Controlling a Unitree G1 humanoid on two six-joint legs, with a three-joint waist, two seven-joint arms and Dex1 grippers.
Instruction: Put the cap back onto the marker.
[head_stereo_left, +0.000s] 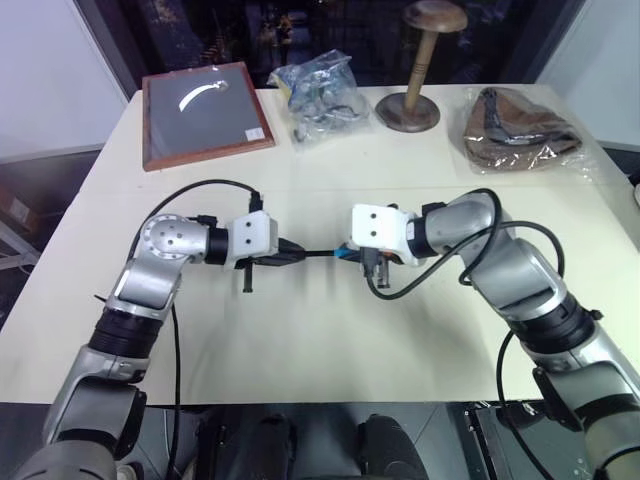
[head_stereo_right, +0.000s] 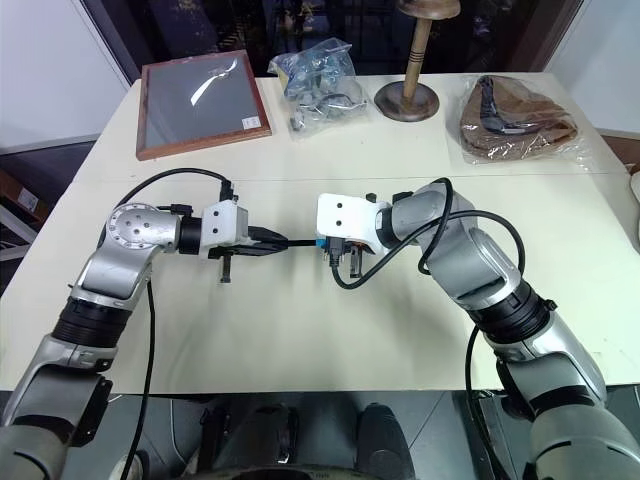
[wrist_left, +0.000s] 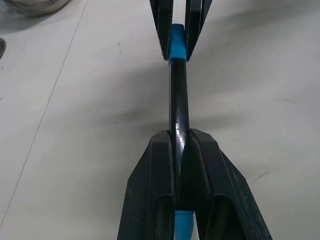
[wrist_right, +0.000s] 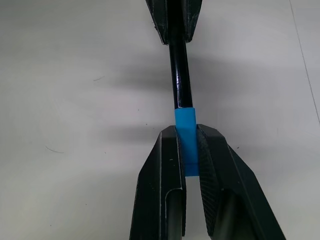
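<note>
The black marker (head_stereo_left: 318, 254) hangs level above the table, held between my two grippers. My left gripper (wrist_left: 181, 135) is shut on its barrel, and a light blue section (wrist_left: 183, 225) of the marker shows behind the fingers. My right gripper (wrist_right: 186, 131) is shut on the light blue cap (wrist_right: 185, 122). The cap meets the marker's far end in line with the barrel (wrist_right: 178, 75). How deep the cap sits on the tip I cannot tell. In the left eye view the cap (head_stereo_left: 345, 254) shows just left of the white right wrist.
Along the back of the cream table (head_stereo_left: 300, 330) lie a framed dark panel (head_stereo_left: 205, 112), a clear plastic bag of items (head_stereo_left: 320, 85), a wooden stand (head_stereo_left: 410, 100) and a bagged brown thing (head_stereo_left: 520, 128). Black cables loop from both wrists.
</note>
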